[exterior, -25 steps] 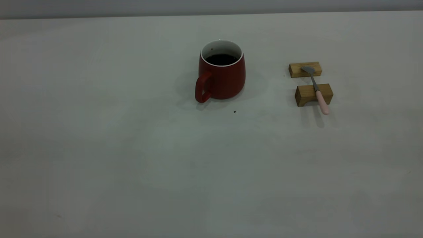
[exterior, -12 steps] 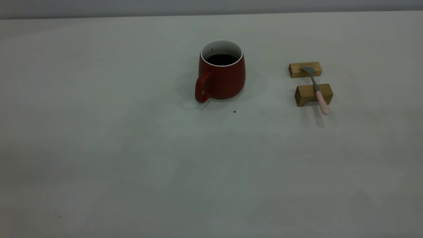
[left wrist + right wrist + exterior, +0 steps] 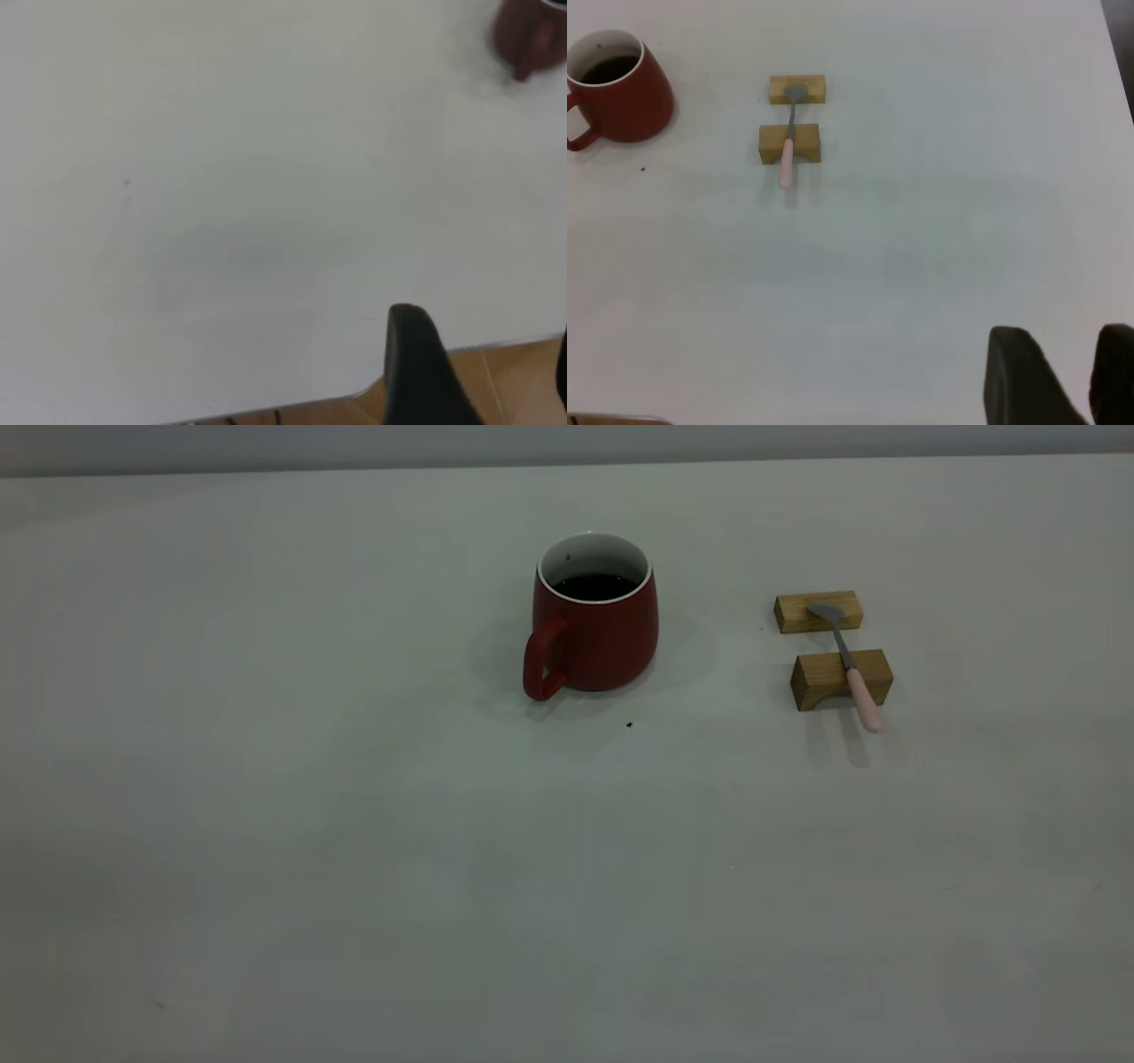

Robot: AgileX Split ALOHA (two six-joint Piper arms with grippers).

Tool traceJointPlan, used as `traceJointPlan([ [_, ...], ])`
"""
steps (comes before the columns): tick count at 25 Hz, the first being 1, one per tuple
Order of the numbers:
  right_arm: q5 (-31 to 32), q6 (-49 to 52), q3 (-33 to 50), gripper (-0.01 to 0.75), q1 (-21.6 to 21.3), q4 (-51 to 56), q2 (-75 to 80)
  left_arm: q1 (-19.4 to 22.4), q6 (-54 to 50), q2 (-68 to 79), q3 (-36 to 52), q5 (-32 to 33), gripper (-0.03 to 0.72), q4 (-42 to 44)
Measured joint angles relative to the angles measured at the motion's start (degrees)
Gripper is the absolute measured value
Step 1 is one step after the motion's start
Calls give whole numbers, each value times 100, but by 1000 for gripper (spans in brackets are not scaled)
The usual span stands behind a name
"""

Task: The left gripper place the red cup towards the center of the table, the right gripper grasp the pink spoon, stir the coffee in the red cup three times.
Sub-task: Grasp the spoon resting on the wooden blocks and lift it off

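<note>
The red cup [image 3: 594, 615] stands upright near the middle of the table [image 3: 354, 824], its handle toward the front left, with dark coffee [image 3: 594, 585] inside. The pink spoon [image 3: 850, 666] lies across two tan wooden blocks to the cup's right, its pink handle sticking out toward the front. Neither gripper shows in the exterior view. My left gripper [image 3: 487, 359] hangs open over the table's near edge, far from the cup [image 3: 532, 40], holding nothing. My right gripper [image 3: 1063, 350] is partly open and empty, well back from the spoon [image 3: 788, 142] and the cup [image 3: 620, 88].
The two wooden blocks [image 3: 818, 611] [image 3: 819, 682] carry the spoon clear of the surface. A tiny black speck [image 3: 629, 724] lies just in front of the cup. The table's edge and wooden floor [image 3: 523, 381] show below the left gripper.
</note>
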Motion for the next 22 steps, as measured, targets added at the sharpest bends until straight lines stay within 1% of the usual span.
traceJointPlan([
  [3, 0, 0, 0, 238, 0, 0, 0, 214, 0, -5, 0, 7, 446, 0],
  [6, 0, 0, 0, 238, 0, 55, 0, 241, 0, -5, 0, 7, 446, 0],
  [9, -24, -19, 0, 244, 0, 341, 66, 241, 0, -5, 0, 7, 446, 0],
  [11, -64, -120, -5, 270, 0, 580, 399, 241, 0, -5, 0, 7, 446, 0],
  [14, -217, -338, -58, 357, 0, 792, 1198, 241, -7, -5, 0, 7, 446, 0],
  [16, -499, -482, -70, 429, 0, 931, 1784, 241, -7, -5, 0, 7, 446, 0],
  [19, -1274, -917, -70, 531, 0, 1479, 2694, 241, -7, -5, 0, 7, 446, 0],
  [20, -1605, -1112, -70, 555, 0, 1792, 3030, 241, -7, -5, 0, 7, 446, 0],
  [22, -2159, -1478, -70, 574, 0, 2431, 3763, 241, -7, -5, 0, 7, 446, 0],
])
